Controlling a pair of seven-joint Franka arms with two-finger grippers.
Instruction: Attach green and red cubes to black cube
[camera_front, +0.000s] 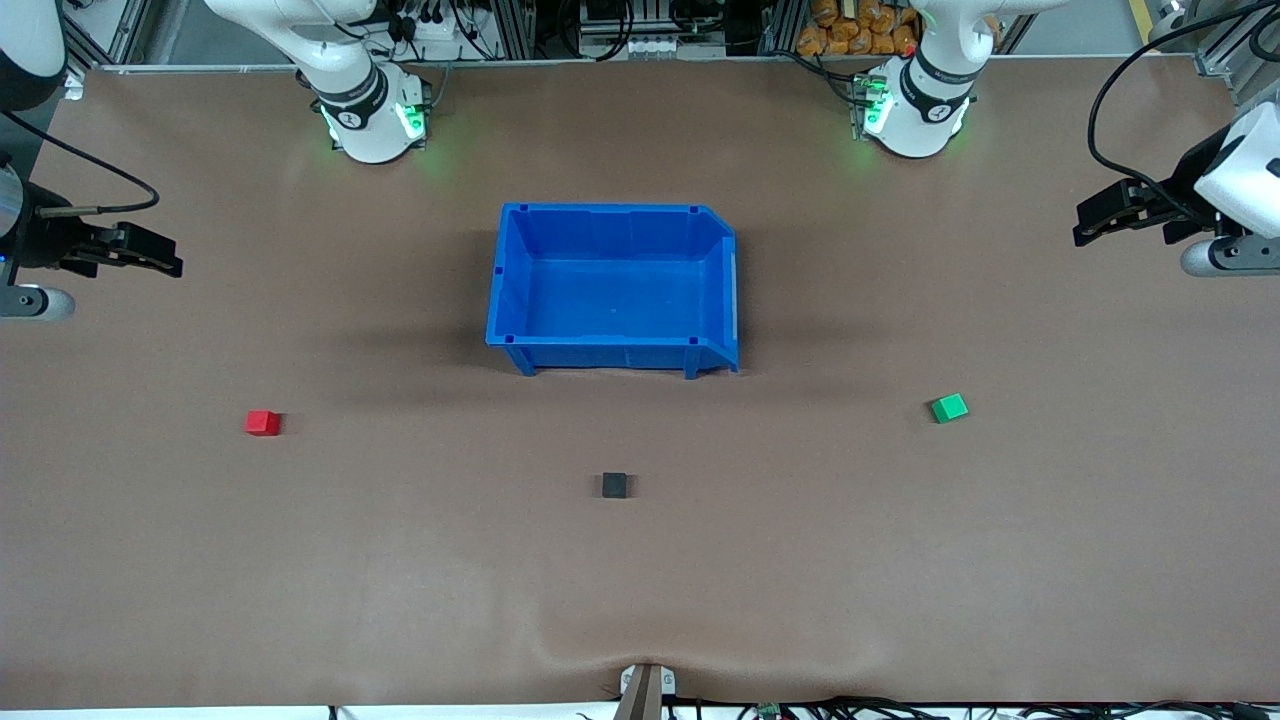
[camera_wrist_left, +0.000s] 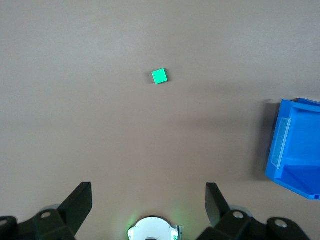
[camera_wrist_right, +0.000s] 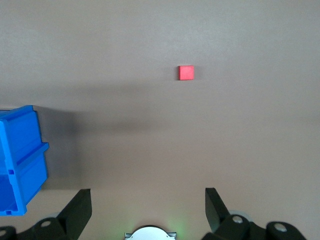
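The black cube (camera_front: 614, 486) sits on the brown table, nearer the front camera than the blue bin. The red cube (camera_front: 263, 422) (camera_wrist_right: 186, 73) lies toward the right arm's end of the table. The green cube (camera_front: 949, 407) (camera_wrist_left: 159, 76) lies toward the left arm's end. All three stand apart from one another. My left gripper (camera_front: 1085, 228) (camera_wrist_left: 148, 202) hangs open and empty high over the table's edge at its own end. My right gripper (camera_front: 170, 262) (camera_wrist_right: 148, 207) hangs open and empty over the edge at its end.
A blue bin (camera_front: 615, 290) (camera_wrist_left: 295, 147) (camera_wrist_right: 20, 160) with nothing in it stands mid-table between the arms' bases (camera_front: 365, 115) (camera_front: 915, 110). Cables and a small mount (camera_front: 645, 690) line the table edge nearest the front camera.
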